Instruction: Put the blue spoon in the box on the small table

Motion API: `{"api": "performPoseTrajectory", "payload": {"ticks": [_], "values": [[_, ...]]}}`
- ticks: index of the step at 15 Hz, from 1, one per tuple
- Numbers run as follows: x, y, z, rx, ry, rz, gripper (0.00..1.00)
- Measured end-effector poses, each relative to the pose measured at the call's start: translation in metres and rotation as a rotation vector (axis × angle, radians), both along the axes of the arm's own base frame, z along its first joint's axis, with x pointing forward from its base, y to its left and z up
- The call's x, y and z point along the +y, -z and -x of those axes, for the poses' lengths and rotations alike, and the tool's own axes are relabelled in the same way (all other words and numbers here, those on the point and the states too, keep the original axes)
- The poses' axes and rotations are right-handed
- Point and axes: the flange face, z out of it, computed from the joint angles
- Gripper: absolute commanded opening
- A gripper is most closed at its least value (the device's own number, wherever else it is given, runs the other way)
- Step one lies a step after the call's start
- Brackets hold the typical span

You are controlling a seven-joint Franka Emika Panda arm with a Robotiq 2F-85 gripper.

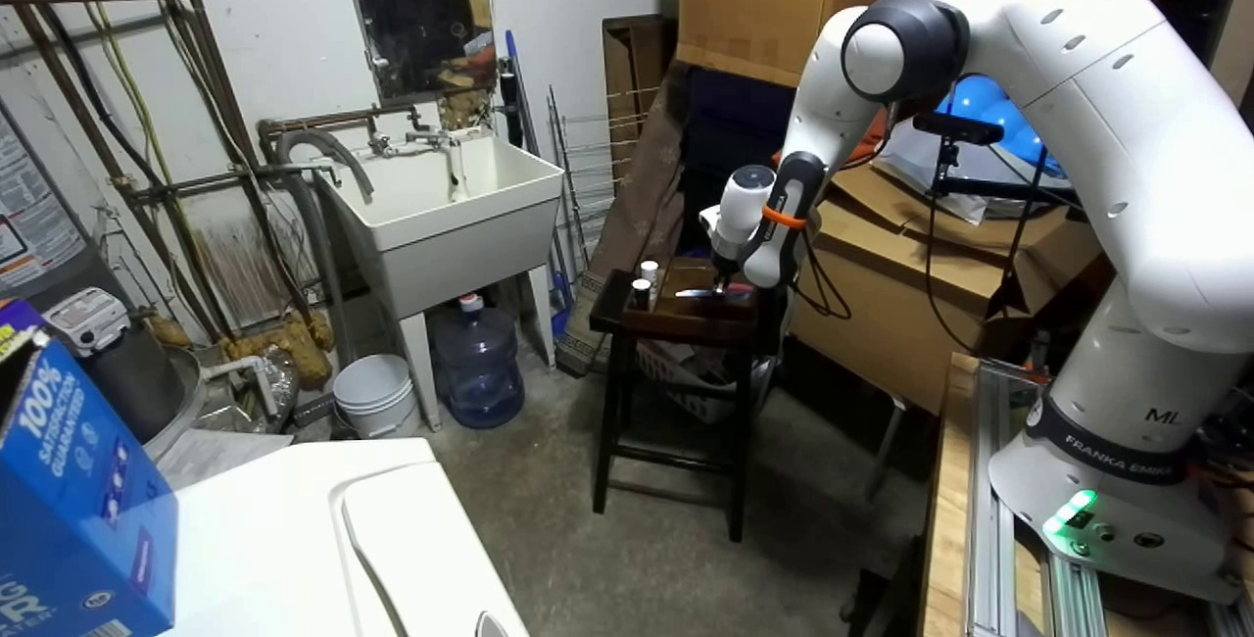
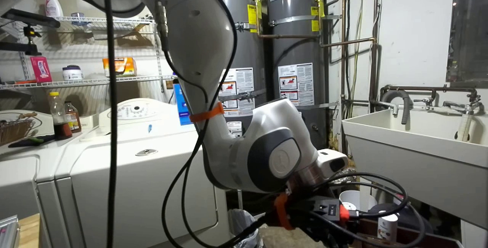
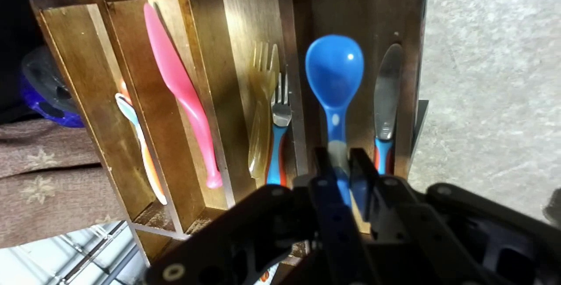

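Your black two-fingered gripper (image 3: 340, 162) grips the long blue plastic spoon (image 3: 336, 105) by its handle, the rounded bowl lying on the far side of the fingertips. You have it in or just above the right-hand compartment of the shallow dark-brown wooden box (image 3: 214, 44), left of a silver-bladed knife (image 3: 388, 94); which, you can't tell. The wrist view gives you this grip; in an exterior view you see the small dark wooden table (image 1: 612, 304) under the box, thin legs included, but the spoon is too small to make out.
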Motion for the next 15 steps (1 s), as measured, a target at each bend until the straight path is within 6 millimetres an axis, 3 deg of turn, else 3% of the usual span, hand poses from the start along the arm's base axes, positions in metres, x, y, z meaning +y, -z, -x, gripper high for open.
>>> {"api": "performPoseTrajectory", "payload": {"ticks": [11, 12, 13, 15], "values": [[-0.001, 0.035, -0.025, -0.024, 0.017, -0.033, 0.04], [-0.001, 0.038, -0.026, -0.021, 0.019, -0.038, 0.4], [-0.002, 0.041, -0.026, -0.016, 0.02, -0.042, 0.42], [-0.004, 0.046, -0.026, -0.002, 0.023, -0.046, 0.55]]}}
